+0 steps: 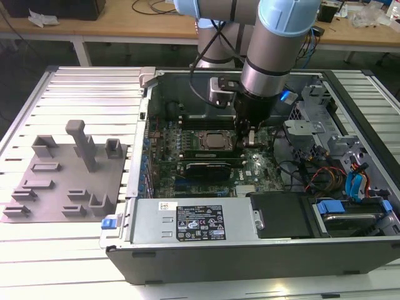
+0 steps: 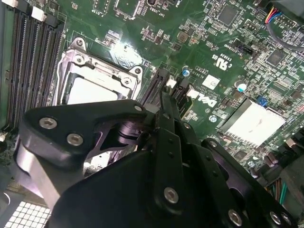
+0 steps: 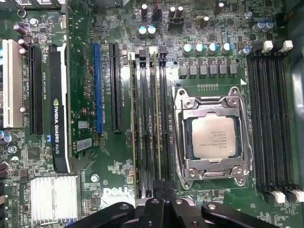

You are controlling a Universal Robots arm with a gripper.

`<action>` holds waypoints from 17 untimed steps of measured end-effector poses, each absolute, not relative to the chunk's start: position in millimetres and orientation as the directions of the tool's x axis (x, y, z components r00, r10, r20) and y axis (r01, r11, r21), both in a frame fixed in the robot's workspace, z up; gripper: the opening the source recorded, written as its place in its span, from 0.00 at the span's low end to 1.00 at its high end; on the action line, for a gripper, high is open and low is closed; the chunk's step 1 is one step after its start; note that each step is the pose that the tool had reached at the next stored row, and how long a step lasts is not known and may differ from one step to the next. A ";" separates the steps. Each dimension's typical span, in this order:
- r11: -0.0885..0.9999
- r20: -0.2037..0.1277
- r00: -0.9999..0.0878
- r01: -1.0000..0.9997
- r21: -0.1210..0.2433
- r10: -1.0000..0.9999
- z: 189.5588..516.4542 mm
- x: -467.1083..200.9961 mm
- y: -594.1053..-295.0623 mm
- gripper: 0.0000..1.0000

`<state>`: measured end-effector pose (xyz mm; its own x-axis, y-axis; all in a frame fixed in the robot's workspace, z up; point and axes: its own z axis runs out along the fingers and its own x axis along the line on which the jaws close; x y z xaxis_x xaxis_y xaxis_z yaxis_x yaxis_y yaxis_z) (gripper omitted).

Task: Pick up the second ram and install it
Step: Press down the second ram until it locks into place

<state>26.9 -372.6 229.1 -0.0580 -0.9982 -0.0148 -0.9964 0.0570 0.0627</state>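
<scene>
The tabletop [image 1: 75, 87] is a bed of pale ribbed slats. An open computer case [image 1: 250, 269] lies flat on it. A grey plate [image 1: 62, 181] with posts and slots sits apart from the case, toward the exterior view's left. Behind them a wooden bench [image 1: 125, 31] runs across the room with cables and crumpled wrapping on it. The floor under it is dark.

The arm reaches down into the case. Its gripper [image 1: 250, 134] is just beside the CPU [image 1: 215, 140], on the exterior view's right. In both wrist views the fingers [image 3: 156, 187] are drawn narrow. They close on the end of the ram [image 3: 156, 123], which stands upright in a slot between the CPU socket [image 3: 213, 137] and the expansion slots. A second stick [image 3: 135, 123] stands two slots over, parallel to it.

A white printed sticker and a black one [image 1: 200, 226] sit on the power supply at the case front. The graphics card [image 3: 59, 104] has white lettering along its edge. The board beside the finned heatsink [image 3: 52, 199] carries a white logo.
</scene>
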 end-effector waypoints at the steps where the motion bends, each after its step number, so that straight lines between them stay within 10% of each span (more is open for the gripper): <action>1: 0.057 -0.016 -0.058 -0.997 0.061 -0.998 235.3 26.4 -372.4 0.08; 17: 0.057 -0.016 -0.058 -0.997 0.049 -0.998 228.5 -59.5 -372.6 0.08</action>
<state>-59.5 -372.6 228.5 -0.0578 -0.9982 -0.0157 -0.9972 0.0570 0.0490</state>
